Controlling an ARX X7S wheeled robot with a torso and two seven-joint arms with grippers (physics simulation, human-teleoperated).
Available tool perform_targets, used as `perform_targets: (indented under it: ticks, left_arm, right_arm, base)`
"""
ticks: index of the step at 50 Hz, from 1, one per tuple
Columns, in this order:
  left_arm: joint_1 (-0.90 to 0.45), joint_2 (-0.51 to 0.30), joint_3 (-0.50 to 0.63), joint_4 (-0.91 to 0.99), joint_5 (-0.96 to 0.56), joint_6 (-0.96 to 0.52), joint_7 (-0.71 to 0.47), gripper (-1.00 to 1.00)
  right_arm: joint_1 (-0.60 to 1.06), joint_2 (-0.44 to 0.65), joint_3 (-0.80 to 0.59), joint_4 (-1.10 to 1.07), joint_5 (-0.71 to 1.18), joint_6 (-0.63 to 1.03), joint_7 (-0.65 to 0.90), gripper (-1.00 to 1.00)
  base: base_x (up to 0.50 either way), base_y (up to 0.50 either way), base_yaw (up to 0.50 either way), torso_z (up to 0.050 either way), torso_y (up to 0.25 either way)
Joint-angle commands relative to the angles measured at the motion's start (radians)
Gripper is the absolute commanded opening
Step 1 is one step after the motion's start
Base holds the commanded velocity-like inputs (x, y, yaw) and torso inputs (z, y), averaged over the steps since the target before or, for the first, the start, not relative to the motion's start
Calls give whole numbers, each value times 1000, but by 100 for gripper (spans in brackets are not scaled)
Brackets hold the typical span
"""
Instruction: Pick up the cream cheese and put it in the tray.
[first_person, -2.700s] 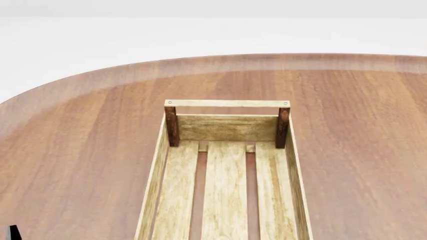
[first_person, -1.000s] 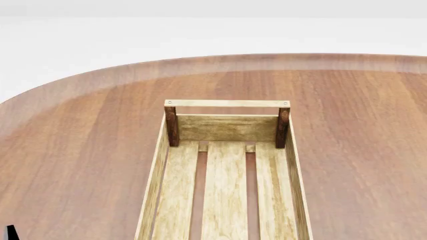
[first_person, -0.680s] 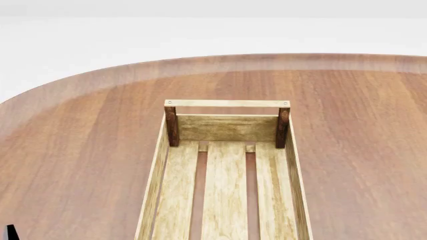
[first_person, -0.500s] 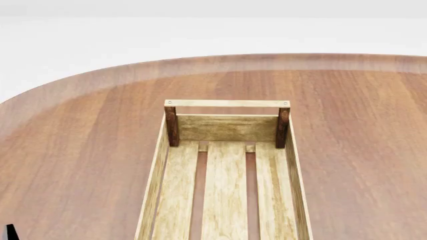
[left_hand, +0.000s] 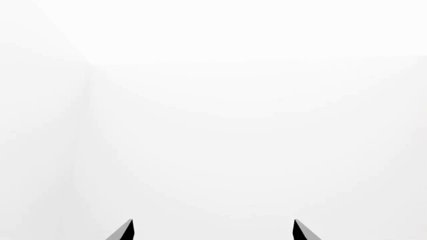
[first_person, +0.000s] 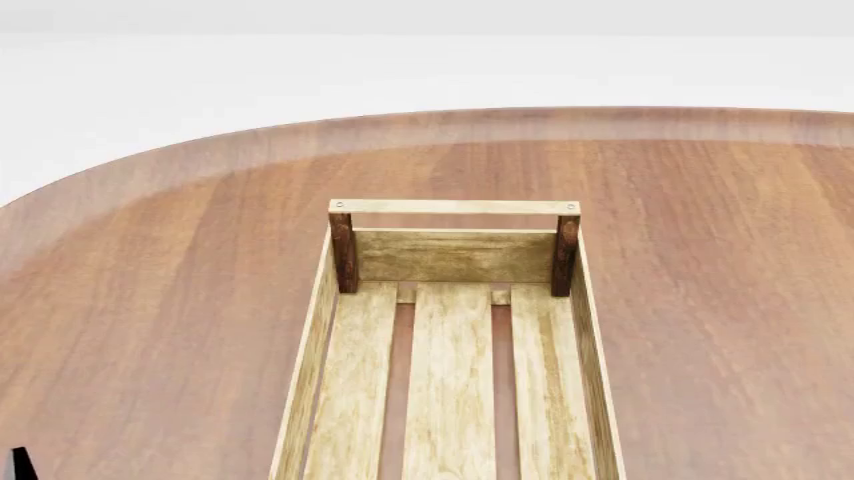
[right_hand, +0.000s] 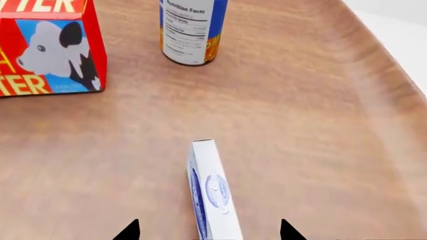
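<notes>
Our right gripper, jaws spread, straddles the cream cheese; its long axis runs straight ahead between them.

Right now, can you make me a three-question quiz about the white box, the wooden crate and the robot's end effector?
1. Where is the cream cheese?
A. in the tray
B. on the table, between the right end effector's fingertips
C. on top of the can

2. What colour is the butter box?
A. red
B. green
C. black

3. What is inside the tray?
A. the can
B. the cream cheese
C. nothing that shows

Answers:
1 B, the right wrist view shows it lying on the table between the right end effector tips.
2 A, its sides are red.
3 C, the head view shows only bare slats.
</notes>
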Motion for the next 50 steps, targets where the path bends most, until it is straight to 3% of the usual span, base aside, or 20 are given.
perform_targets:
  ticks: [1,38,39,50]
  left_arm:
    - [0,-2,0,3,1,0,-4,100]
    - [-2,-4,1,1,12,-5,-18,100]
    - [-1,-4,2,2,13,-6,-18,100]
    - [1,-9,2,8,6,-12,-22,100]
  right_arm:
    - [11,3,1,34,4,-11,-13,100]
    - [37,5,-4,124,19,-49,-73,100]
    - [37,6,-12,119,7,-40,-55,-100]
    - [20,5,-20,70,21,-30,-66,-100]
  base:
    - [0,0,0,0,0]
    - [0,0,0,0,0]
    - [0,0,0,0,0]
    - [0,0,0,0,0]
